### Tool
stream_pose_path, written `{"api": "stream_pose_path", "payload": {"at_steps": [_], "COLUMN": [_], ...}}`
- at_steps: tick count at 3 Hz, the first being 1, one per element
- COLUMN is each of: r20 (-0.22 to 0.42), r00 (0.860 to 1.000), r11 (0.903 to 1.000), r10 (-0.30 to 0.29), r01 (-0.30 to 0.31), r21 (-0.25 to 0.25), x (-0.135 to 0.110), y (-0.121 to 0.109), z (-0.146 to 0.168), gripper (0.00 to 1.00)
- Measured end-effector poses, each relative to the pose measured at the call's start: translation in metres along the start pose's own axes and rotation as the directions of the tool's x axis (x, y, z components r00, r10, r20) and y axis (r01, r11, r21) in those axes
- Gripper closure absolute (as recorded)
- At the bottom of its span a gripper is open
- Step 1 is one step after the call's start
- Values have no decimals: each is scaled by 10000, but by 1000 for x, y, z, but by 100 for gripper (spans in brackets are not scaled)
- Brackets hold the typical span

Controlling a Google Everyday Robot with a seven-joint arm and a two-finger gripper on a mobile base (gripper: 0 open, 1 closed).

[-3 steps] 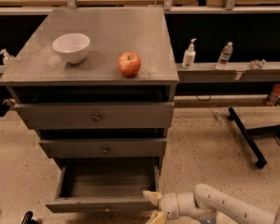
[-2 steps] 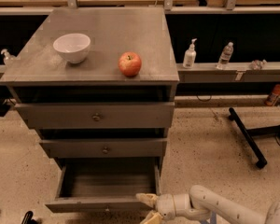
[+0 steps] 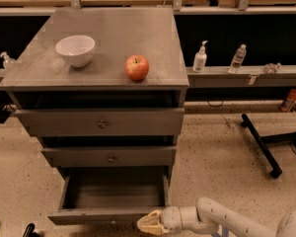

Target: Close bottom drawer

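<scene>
The bottom drawer (image 3: 106, 215) of the grey cabinet stands pulled out, its plain grey box interior (image 3: 113, 189) empty. Its slim front panel faces the floor edge of the view; the top of the knob shows. My gripper (image 3: 147, 224), cream-coloured on a white arm, sits low at the right end of that front panel, right against it.
On the cabinet top (image 3: 113, 33) stand a white bowl (image 3: 75, 50) and a red apple (image 3: 136, 67). The top drawer (image 3: 101, 121) and middle drawer (image 3: 108, 156) are shut. Bottles (image 3: 200, 57) stand on a shelf to the right. A black stand leg (image 3: 260, 143) lies on the floor.
My gripper has slid a little to the left along the bottom drawer's front panel. The drawer stays open about as far as before.
</scene>
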State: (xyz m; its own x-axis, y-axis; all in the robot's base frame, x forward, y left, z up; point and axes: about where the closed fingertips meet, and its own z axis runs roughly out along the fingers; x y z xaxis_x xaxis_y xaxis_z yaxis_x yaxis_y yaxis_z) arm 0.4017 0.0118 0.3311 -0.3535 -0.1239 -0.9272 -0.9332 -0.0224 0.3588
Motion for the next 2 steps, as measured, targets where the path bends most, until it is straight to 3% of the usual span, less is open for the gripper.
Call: {"api": "stream_pose_path", "payload": {"at_steps": [1,2], "r20": [289,587], "r00": [9996,9973], "r11": [10000,9986], "r10": [54,-437], "r01": [-52,418], "r21": [-70,333], "x": [15,53], "y": [-10,-27], "z": [4,15], "gripper": [95,100]}}
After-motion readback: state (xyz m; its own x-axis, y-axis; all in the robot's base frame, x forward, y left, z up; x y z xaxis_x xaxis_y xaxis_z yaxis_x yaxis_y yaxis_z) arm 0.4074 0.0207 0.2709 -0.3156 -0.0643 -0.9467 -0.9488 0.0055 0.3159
